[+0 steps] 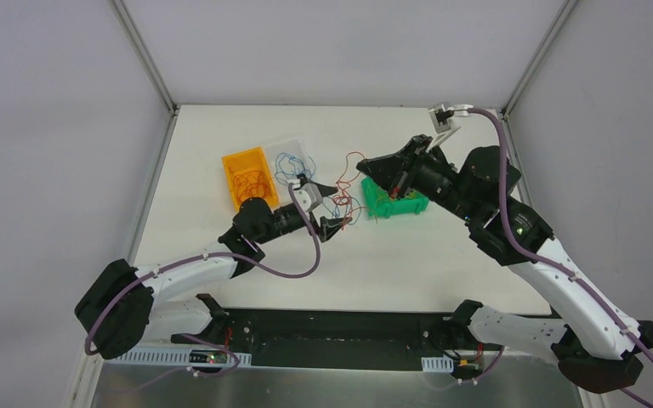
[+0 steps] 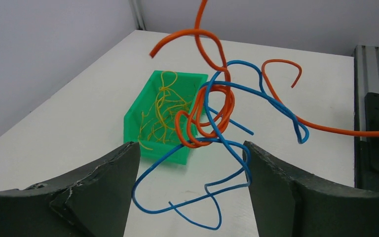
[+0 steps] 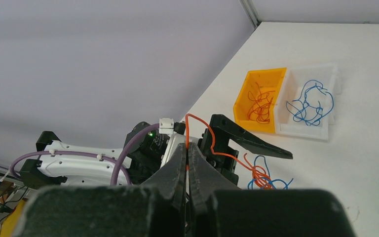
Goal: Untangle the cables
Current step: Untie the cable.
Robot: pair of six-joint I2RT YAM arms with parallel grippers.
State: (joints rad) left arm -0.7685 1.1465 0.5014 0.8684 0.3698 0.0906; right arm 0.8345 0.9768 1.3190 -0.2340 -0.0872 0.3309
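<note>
Two colours make up the clump of cables (image 2: pixel 212 111), orange and blue, and it hangs in the air above the tabletop (image 2: pixel 69 128) rather than resting on it, between the spread fingers of the left pincer (image 2: pixel 190 148); those jaws stand wide, one to each side of the loops, and touch nothing that I can see; the right pincer (image 3: pixel 187 148) is pressed shut on a single orange strand (image 3: pixel 193 120) that appears to lead on to the clump, so the whole bundle seems to dangle from that one hold; the wires look very light and springy, thin enough to slip through a loose pinch yet stiff enough to hold their curls, so a pull on one end is likely to tighten the orange coils at the heart of the knot rather than free them; the better hold, in my judgement, is a blue loop where it swings clear at the bottom of the clump, pinched firmly and drawn gently away from the right pincer; three bins sit on the tabletop: a green bin (image 2: pixel 134 118) with yellow wires beyond the clump, an orange bin (image 3: pixel 244 101) with red-orange wires and a clear bin (image 3: pixel 331 74) with blue ones, these two side by side; a sharp tug could kink such thin wire.
</note>
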